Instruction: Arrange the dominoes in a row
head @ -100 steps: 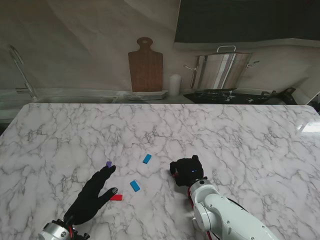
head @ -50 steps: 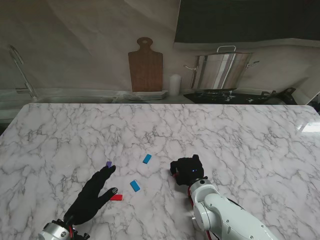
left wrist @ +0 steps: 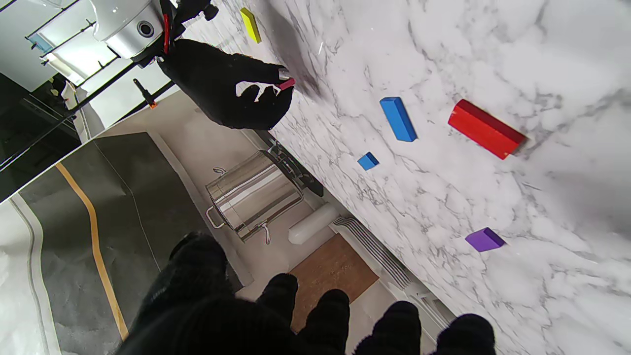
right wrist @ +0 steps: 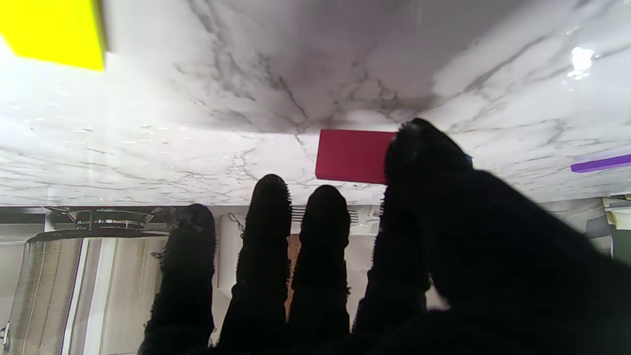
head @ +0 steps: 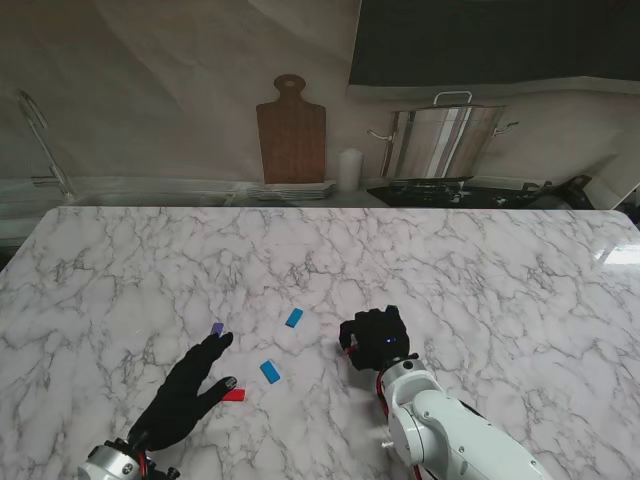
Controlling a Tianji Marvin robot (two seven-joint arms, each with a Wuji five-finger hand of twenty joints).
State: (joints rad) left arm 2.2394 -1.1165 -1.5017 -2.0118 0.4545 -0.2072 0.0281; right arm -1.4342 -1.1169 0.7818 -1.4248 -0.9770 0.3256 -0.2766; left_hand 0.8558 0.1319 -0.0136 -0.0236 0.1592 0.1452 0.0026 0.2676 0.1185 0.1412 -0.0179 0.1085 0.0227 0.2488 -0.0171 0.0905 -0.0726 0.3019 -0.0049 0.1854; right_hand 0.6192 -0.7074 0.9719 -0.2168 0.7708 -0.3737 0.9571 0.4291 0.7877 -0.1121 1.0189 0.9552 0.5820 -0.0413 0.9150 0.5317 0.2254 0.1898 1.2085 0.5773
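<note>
My right hand (head: 375, 340) is near the table's middle, thumb and forefinger shut on a small red domino (right wrist: 351, 156), also seen as the pinched red domino (left wrist: 287, 84). My left hand (head: 185, 395) is held open well above the marble with its fingers spread. A larger red domino (head: 233, 394) lies flat beside its thumb. A purple domino (head: 217, 328) sits just beyond its fingertips. Two blue dominoes (head: 270, 371) (head: 294, 318) lie between the hands. A yellow domino (left wrist: 251, 24) lies near the right arm, hidden in the stand view.
At the back edge of the marble table (head: 480, 270) stand a wooden cutting board (head: 291, 130), a white candle (head: 349, 170) and a steel pot (head: 445, 140) on a stove. A faucet (head: 40, 140) is at the far left.
My right hand has crept slightly farther from me with the red domino still pinched. The left hand and the loose dominoes have stayed put.
</note>
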